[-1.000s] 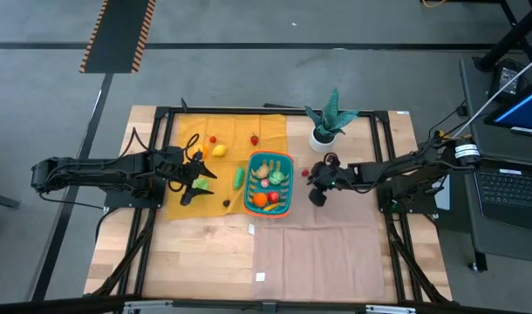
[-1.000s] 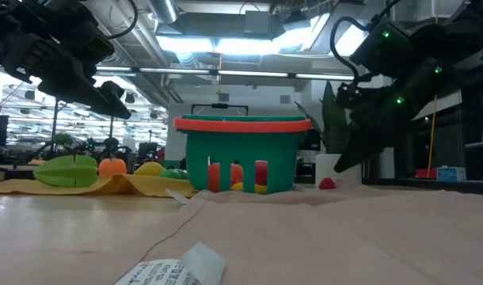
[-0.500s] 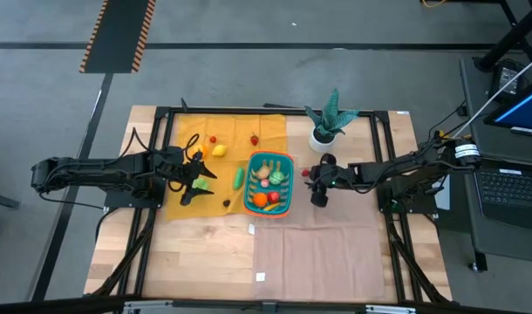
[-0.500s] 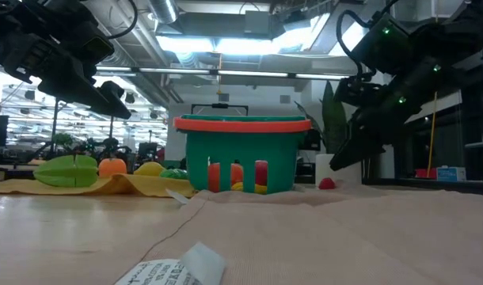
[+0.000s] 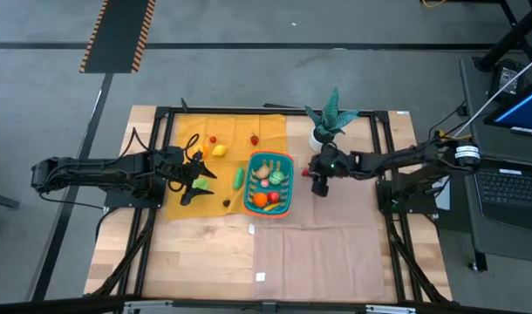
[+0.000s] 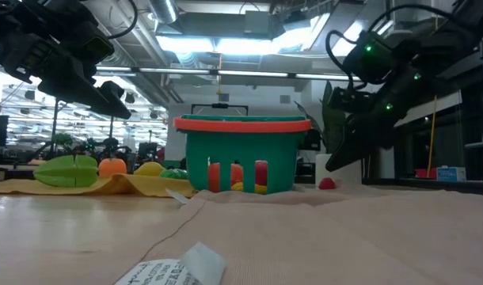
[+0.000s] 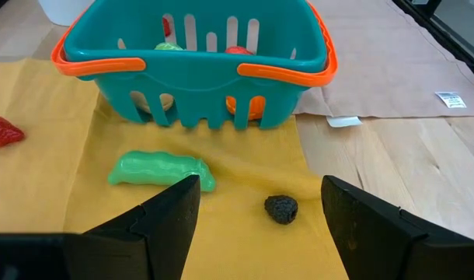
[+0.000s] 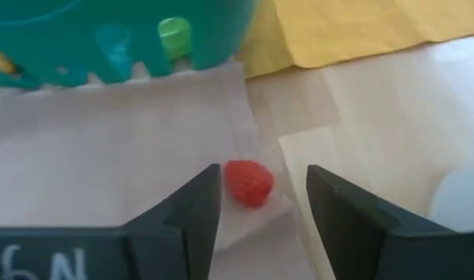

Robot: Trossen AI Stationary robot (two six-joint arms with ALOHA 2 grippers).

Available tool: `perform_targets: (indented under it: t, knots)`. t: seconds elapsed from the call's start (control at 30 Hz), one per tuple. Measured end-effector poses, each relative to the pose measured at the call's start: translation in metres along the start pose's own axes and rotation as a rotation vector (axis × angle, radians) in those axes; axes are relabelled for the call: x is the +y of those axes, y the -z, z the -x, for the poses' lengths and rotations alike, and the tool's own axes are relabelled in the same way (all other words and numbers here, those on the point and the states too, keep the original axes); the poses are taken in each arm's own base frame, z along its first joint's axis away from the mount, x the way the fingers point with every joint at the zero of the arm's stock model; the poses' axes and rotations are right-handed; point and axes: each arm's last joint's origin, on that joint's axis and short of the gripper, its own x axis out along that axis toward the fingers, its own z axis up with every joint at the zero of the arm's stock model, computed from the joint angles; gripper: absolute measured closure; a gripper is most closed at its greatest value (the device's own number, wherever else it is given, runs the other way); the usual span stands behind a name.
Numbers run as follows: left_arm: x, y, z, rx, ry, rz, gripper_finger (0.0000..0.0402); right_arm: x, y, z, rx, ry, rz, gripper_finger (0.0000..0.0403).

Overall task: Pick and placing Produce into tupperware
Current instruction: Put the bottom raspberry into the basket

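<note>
Grey concrete floor surrounds my wooden table (image 5: 196, 262), whose far-left part carries a yellow cloth (image 5: 189, 131) and whose near-right part carries a tan cloth (image 5: 318, 253). My teal basket (image 5: 286, 179) with its orange rim stands near the table's middle, straddling the edge where the two cloths meet, and several pieces of produce already lie inside it. My right gripper (image 5: 317, 177) hangs just off the basket's right side, below the potted plant (image 5: 325, 122) at the far edge; its fingers (image 8: 192, 214) stand apart with nothing between them, and a small red berry (image 8: 249, 183) lies on the tan cloth in front of the gap. My left gripper (image 5: 199, 177) waits over the yellow cloth toward the table's left edge, fingers (image 7: 163, 218) spread wide and empty. Ahead of it lie a green pod (image 7: 161, 169) and a dark berry (image 7: 281, 208), both beside the basket. A yellow fruit (image 5: 219, 150) and two little red pieces rest farther back on that cloth.
</note>
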Motion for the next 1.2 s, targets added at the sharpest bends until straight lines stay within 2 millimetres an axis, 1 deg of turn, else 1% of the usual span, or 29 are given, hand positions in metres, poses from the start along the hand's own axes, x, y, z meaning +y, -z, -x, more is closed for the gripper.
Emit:
perform_targets:
  t: [0.23, 0.37, 0.47, 0.63, 0.73, 0.87, 1.0, 1.2]
  knots:
    - [0.0, 0.0, 0.0, 0.0, 0.0, 0.0, 0.014, -0.017, 0.002, -0.001, 0.0, -0.129, -0.003, 0.0232]
    - [0.0, 0.0, 0.0, -0.001, 0.0, -0.001, 0.014, -0.022, 0.003, -0.002, 0.001, -0.144, -0.016, 0.0232]
    - [0.0, -0.001, 0.0, -0.011, -0.002, -0.004, 0.014, -0.022, 0.001, -0.001, 0.003, -0.145, -0.011, 0.0231]
    - [0.0, -0.001, 0.0, -0.014, -0.002, -0.005, 0.014, -0.022, -0.021, 0.002, -0.014, -0.16, -0.002, 0.023]
    - [0.0, -0.001, 0.0, -0.014, -0.002, -0.024, 0.014, -0.019, -0.03, 0.005, -0.003, -0.174, 0.011, 0.023]
    - [0.0, -0.002, 0.0, -0.015, -0.003, -0.081, 0.014, -0.013, -0.029, 0.006, 0.025, -0.193, 0.053, 0.023]
    - [0.0, -0.002, 0.0, -0.015, -0.002, -0.07, 0.014, -0.009, -0.026, 0.006, 0.057, -0.186, 0.141, 0.023]
    - [0.0, -0.002, 0.0, -0.015, -0.002, -0.056, 0.014, -0.009, -0.024, 0.006, 0.073, -0.161, 0.168, 0.023]
